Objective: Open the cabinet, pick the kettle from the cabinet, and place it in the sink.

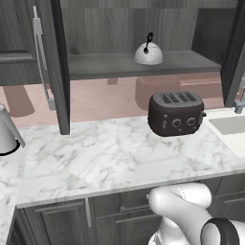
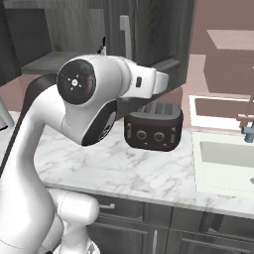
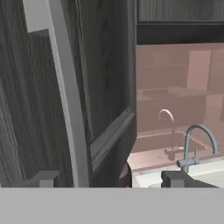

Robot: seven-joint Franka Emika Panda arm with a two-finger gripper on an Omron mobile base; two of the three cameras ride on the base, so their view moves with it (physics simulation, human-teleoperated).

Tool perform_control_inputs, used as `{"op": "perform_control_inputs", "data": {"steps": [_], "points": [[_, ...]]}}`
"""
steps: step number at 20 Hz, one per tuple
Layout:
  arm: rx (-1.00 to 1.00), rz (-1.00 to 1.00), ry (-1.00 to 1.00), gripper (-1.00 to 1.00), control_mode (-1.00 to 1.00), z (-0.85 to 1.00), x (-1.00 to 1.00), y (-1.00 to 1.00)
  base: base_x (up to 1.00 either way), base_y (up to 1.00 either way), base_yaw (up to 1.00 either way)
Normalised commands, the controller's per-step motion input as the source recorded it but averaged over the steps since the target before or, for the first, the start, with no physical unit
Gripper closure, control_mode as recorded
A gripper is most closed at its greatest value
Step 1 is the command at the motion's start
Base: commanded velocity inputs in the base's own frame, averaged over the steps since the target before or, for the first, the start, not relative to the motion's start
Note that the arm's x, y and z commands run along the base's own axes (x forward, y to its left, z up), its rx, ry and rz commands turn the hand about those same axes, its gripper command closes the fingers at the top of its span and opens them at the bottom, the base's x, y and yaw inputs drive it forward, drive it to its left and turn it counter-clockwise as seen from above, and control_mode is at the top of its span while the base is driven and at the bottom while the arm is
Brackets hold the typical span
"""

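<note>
Kettle (image 1: 148, 52) stands upright on the shelf of the cabinet (image 1: 139, 64), whose doors are swung open, above and behind the dark toaster (image 1: 176, 113) on the marble counter (image 1: 110, 158). Sink (image 2: 225, 158) lies to the right of the toaster, its faucet (image 3: 197, 146) beside it. Gripper (image 3: 105, 179): fingertips apart, jaws unclosed, holding nothing, positioned close against the open right door with its silver bar handle (image 3: 65, 96) between the tips.
</note>
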Motion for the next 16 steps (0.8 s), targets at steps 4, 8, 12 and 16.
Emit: {"op": "perform_control_inputs", "data": {"steps": [4, 8, 12, 16], "points": [[0.07, -0.10, 0.00, -1.00, -1.00, 0.00, -0.43, 0.08, 0.00, 0.00, 0.00], [0.03, -0.11, 0.00, -1.00, -1.00, 0.00, -0.36, 0.33, 0.00, 0.00, 0.00], [0.00, -0.19, 0.00, -1.00, -1.00, 0.00, -0.24, 0.48, 0.00, 0.00, 0.00], [0.00, -0.17, 0.00, -1.00, -1.00, 0.00, -0.12, 0.46, 0.00, 0.00, 0.00]]}}
